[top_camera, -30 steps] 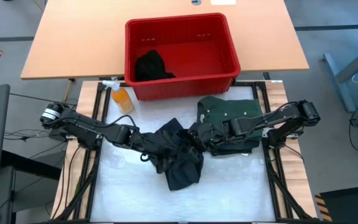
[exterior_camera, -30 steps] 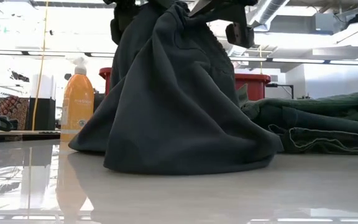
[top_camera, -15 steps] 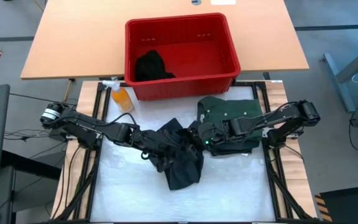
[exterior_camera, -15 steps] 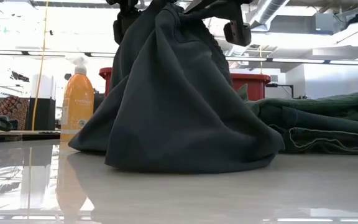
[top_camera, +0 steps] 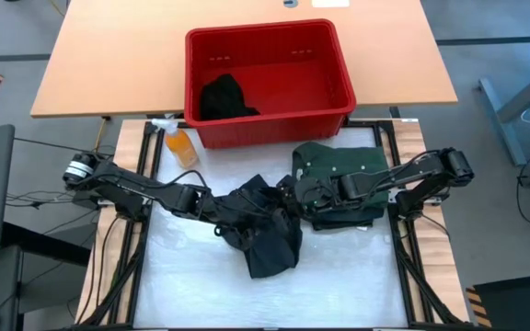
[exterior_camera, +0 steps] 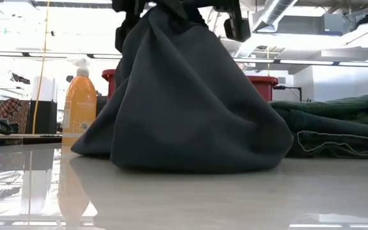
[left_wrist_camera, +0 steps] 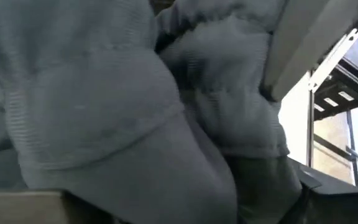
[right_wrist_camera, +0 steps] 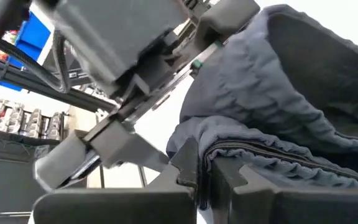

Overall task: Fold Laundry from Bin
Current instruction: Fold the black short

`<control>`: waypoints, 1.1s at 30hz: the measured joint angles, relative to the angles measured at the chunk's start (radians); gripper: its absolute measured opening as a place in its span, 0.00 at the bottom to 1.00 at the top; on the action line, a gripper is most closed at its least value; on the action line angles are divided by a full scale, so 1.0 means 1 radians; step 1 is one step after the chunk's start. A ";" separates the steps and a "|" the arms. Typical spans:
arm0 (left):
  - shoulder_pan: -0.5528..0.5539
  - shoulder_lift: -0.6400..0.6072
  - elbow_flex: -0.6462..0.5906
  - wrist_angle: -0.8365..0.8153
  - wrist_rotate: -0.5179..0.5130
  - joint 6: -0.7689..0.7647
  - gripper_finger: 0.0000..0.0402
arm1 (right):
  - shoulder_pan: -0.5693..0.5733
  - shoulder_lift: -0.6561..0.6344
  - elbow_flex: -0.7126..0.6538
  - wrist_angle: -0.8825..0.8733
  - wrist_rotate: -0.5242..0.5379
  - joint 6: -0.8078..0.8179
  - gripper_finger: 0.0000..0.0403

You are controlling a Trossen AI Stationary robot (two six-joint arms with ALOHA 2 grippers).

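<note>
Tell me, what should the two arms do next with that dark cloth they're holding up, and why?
Probably draw apart to spread it. The dark garment hangs bunched like a tent between the left gripper and the right gripper, whose fingers pinch a hem. It can't be folded until flat.

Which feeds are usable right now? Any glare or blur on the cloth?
High view: evenly lit, the dark garment reads as a near-featureless mass. Low view: bright backlight behind the garment, glossy table mirrors the orange bottle. Left wrist view: filled by soft, blurred cloth. Right wrist view: blown-out background.
</note>
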 joint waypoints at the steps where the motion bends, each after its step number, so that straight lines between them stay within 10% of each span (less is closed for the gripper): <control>1: 0.000 0.000 0.000 -0.004 0.000 -0.003 0.54 | 0.000 0.000 0.000 -0.001 0.000 0.000 0.09; 9: 0.000 -0.003 0.005 -0.024 -0.034 0.031 0.06 | -0.001 0.001 0.000 -0.001 -0.014 -0.039 0.14; 21: 0.000 -0.036 0.096 -0.212 -0.047 0.153 0.04 | -0.094 -0.140 0.000 -0.233 -0.251 -0.229 0.25; 33: 0.006 -0.311 0.141 -0.145 -0.112 0.344 0.04 | 0.019 -0.404 0.000 -0.376 0.011 -0.494 0.25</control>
